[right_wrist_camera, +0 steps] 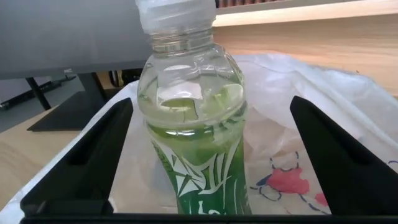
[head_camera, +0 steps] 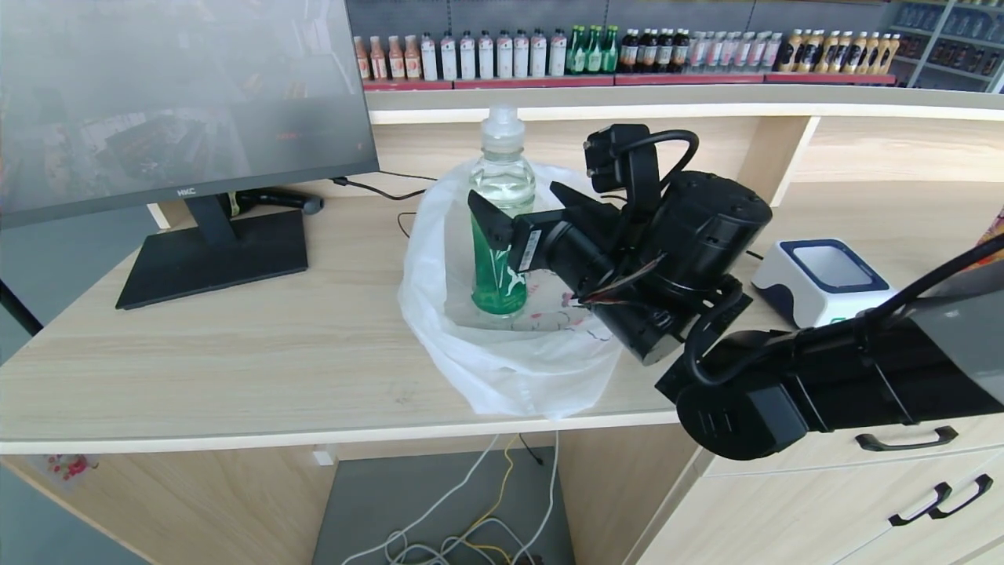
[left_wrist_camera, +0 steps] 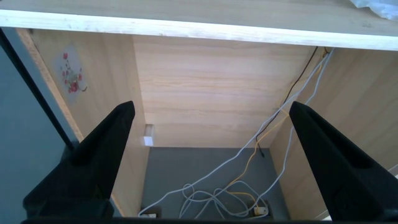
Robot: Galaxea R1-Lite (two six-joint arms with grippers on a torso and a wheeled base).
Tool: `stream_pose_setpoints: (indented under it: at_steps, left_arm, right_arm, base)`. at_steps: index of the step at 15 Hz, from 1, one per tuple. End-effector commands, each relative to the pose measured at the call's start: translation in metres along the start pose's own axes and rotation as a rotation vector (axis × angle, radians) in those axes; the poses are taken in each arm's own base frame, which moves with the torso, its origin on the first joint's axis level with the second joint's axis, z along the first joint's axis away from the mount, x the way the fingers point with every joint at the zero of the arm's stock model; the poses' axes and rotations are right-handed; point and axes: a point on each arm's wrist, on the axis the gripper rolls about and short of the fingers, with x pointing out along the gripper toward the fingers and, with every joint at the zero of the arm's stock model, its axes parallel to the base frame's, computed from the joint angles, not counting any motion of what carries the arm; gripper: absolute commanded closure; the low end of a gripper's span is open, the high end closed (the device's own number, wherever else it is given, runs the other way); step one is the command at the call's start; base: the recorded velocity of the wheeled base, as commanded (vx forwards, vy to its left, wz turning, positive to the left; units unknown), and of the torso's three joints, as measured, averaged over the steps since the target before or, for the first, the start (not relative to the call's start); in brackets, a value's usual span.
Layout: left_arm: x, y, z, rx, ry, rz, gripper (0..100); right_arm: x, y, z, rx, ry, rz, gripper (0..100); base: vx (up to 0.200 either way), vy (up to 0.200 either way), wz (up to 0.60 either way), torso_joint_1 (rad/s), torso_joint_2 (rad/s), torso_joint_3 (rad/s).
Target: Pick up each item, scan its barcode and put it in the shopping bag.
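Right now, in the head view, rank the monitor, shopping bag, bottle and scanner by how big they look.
1. monitor, largest even though the picture's edge cuts it off.
2. shopping bag.
3. bottle and scanner: tall and narrow against low and wide, too alike to rank.

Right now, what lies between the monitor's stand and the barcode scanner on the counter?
The head view shows the white shopping bag with the green drink bottle standing in it, and the open right gripper straddling the bottle.
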Motion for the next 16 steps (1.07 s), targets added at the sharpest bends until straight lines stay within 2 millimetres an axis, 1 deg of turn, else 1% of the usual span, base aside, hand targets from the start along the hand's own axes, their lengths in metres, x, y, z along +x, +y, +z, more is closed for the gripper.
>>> stream_pose_setpoints:
  at_steps: [1, 4, 6, 8, 9, 11, 12, 14, 16]
  left_arm:
    - [0.0, 0.0, 0.0, 0.0, 0.0, 0.0, 0]
    - [0.0, 0.0, 0.0, 0.0, 0.0, 0.0, 0]
    - [0.0, 0.0, 0.0, 0.0, 0.0, 0.0, 0]
    - [0.0, 0.0, 0.0, 0.0, 0.0, 0.0, 0]
    - [0.0, 0.0, 0.0, 0.0, 0.0, 0.0, 0]
    - [0.0, 0.0, 0.0, 0.0, 0.0, 0.0, 0]
    - [0.0, 0.0, 0.0, 0.0, 0.0, -0.001, 0]
    - [0.0, 0.0, 0.0, 0.0, 0.0, 0.0, 0]
    - [0.0, 0.0, 0.0, 0.0, 0.0, 0.0, 0]
  right_arm:
    - [0.0, 0.0, -0.003, -0.001, 0.007, 0.0, 0]
    - [-0.002, -0.001, 0.0, -0.001, 0.005, -0.001, 0]
    - [-0.012, -0.003, 0.005, -0.003, 0.015, -0.003, 0]
    - [-0.026, -0.005, 0.02, -0.008, 0.005, -0.003, 0]
    - [-0.037, -0.006, 0.028, -0.01, 0.002, -0.003, 0]
    - [-0.063, -0.012, 0.051, -0.012, -0.014, -0.009, 0]
    - [-0.081, -0.015, 0.061, -0.018, -0.018, -0.012, 0]
    - [-0.121, -0.025, 0.075, -0.047, -0.008, -0.029, 0]
    - [-0.154, -0.035, 0.091, -0.072, -0.009, -0.053, 0]
  base:
    - [0.0, 0.0, 0.0, 0.0, 0.0, 0.0]
    - [0.0, 0.0, 0.0, 0.0, 0.0, 0.0]
    - [0.0, 0.0, 0.0, 0.0, 0.0, 0.0]
    - [0.0, 0.0, 0.0, 0.0, 0.0, 0.0]
    - [0.0, 0.0, 0.0, 0.0, 0.0, 0.0]
    - [0.0, 0.0, 0.0, 0.0, 0.0, 0.0]
    - [0.0, 0.0, 0.0, 0.0, 0.0, 0.0]
    - [0.0, 0.0, 0.0, 0.0, 0.0, 0.0]
    - [0.0, 0.0, 0.0, 0.0, 0.0, 0.0]
